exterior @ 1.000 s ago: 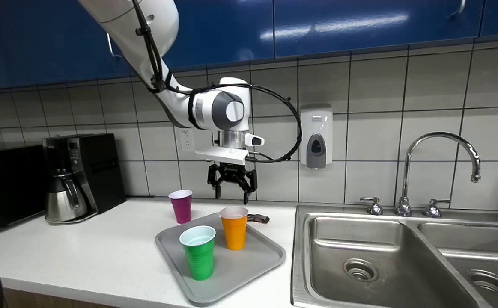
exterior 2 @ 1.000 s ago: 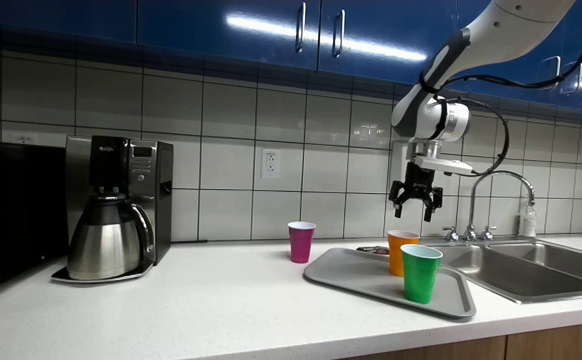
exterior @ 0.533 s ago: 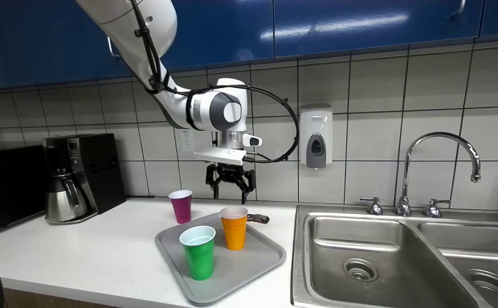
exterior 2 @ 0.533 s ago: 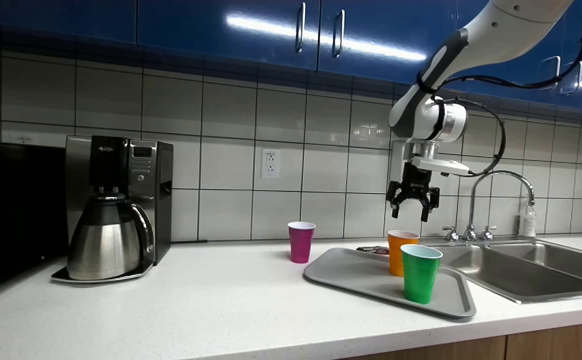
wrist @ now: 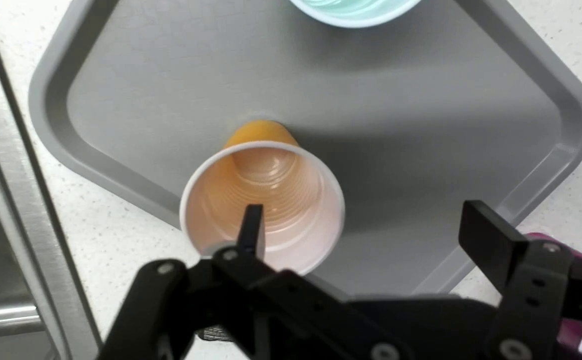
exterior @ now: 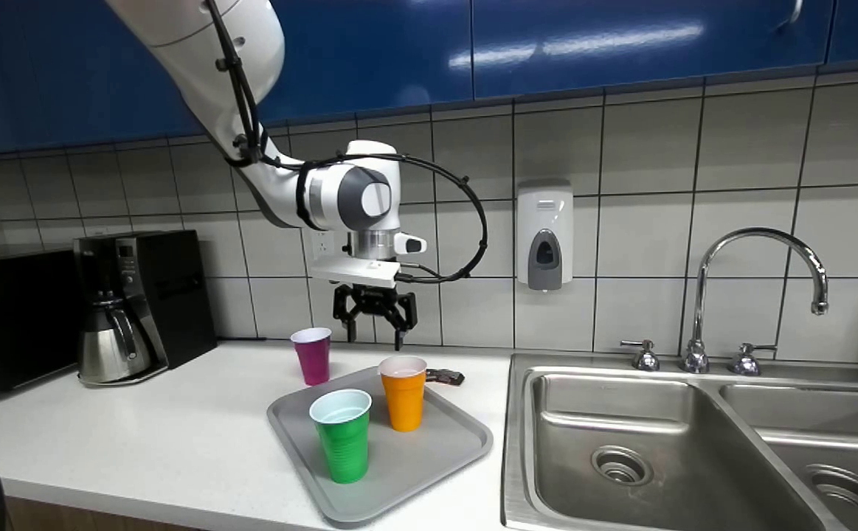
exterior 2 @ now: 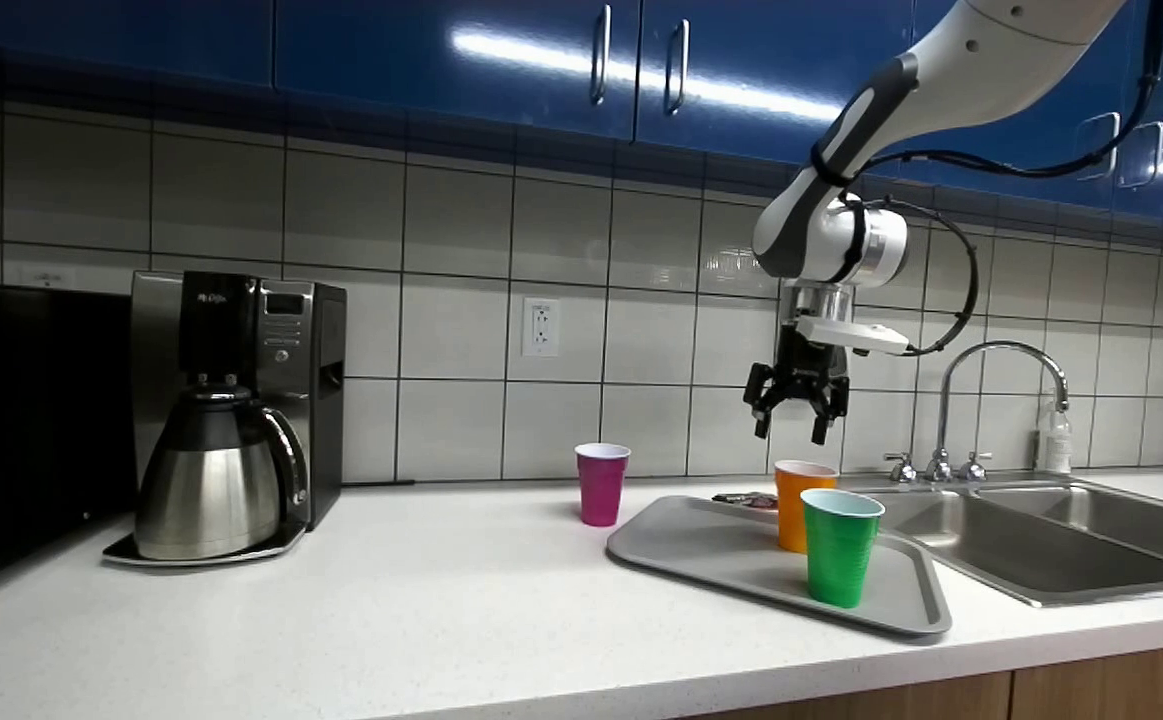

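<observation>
Two cups are standing upright on the tray (exterior: 436, 442): the green cup (exterior: 344, 442) and, nearer the wall (exterior: 473, 317), the orange cup (exterior: 403, 402). The purple cup (exterior 2: 601, 490) is standing off it, on the counter (exterior 2: 421, 610) just beside. The gripper (exterior 2: 791, 431) is hanging over the tray with its fingers (wrist: 491, 237) spread wide and nothing between them; the orange cup is sitting nearest, just below.

As for progress, two cups are occupying the tray and one is standing outside; none is being lifted or touched, and what is lacking, I judge, is any grip on a cup.

The wrist view is giving what neither exterior view can: the inside of the orange cup down to its bottom, apparently empty. There a fingertip (wrist: 250, 230) is crossing the cup's mouth, which is suggesting contact, but both exterior views are showing air between fingertips and rim. The wrist view is catching only part of the green cup's mouth, while the purple cup is half hiding behind a finger; both exterior views are showing these two whole. In an exterior view the green cup (exterior 2: 841, 550) is overlapping the orange one; the wrist view is showing them apart. A dark thing (exterior: 445, 377) is lying beside the tray, too small to name; in the wrist view the gripper is covering most of it.
</observation>
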Motion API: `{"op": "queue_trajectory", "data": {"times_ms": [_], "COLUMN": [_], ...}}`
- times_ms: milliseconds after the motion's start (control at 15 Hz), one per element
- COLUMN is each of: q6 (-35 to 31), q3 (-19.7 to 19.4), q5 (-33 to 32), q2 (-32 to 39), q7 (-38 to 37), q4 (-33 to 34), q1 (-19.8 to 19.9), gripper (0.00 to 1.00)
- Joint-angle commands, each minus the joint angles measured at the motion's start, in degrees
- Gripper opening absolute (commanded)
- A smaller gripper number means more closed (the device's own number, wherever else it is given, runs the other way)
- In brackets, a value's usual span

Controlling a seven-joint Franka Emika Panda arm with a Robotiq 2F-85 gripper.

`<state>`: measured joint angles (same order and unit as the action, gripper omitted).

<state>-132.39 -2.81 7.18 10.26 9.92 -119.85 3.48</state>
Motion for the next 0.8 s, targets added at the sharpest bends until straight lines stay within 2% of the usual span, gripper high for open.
{"op": "queue_trajectory", "data": {"times_ms": [0, 733], "q6": [-1.0, -5.1], "q3": [1.2, 4.2], "q5": [0.1, 3.0], "q2": [-1.4, 3.4], "q7": [-2.1, -0.5], "q4": [-0.9, 3.8], "q1": [-0.9, -2.0], "gripper": [1.00, 1.00]}}
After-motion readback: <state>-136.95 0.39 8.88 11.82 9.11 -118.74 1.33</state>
